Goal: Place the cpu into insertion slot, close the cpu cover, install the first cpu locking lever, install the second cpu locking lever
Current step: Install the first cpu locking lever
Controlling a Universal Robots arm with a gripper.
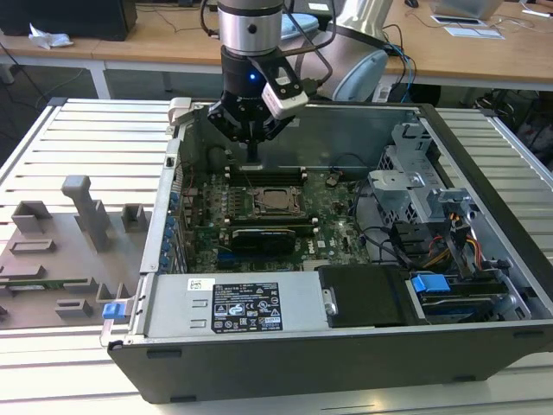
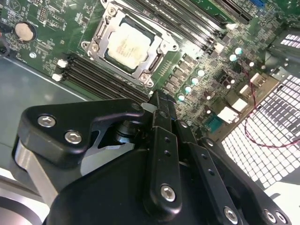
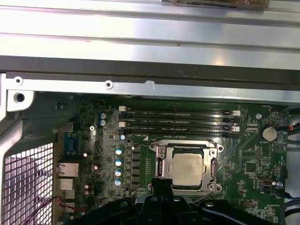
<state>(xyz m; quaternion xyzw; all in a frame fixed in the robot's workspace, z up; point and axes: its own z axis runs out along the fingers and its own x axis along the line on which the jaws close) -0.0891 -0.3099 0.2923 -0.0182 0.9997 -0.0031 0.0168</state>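
Already the small flat square cpu (image 2: 125, 43), silver-grey metal on top, lies seated in the insertion slot (image 2: 90, 46). This is the square grey-bordered socket near the middle of the green motherboard (image 2: 42, 47), between two banks of long black memory slots (image 2: 101, 75). The cpu cover (image 3: 187, 149), a thin silver-grey metal frame plate with a large window, looks folded down flat around the chip. By my judgement the work therefore stands at the locking levers, though I cannot tell whether either lever is latched.

The arm's black fingers (image 1: 251, 154) look pressed together with nothing between them. They hang above the board near the socket's edge, over the memory bank toward the far wall of the grey steel case (image 1: 259, 363) — apart from everything below.

Done well, a lever push likely means setting the closed tips on the lever's handle end alone, never on the cover or chip. The push should be slow and follow the lever's arc, down and then sideways under its hook. The tips should also stay off the memory-slot clips and the small capacitors beside the socket.
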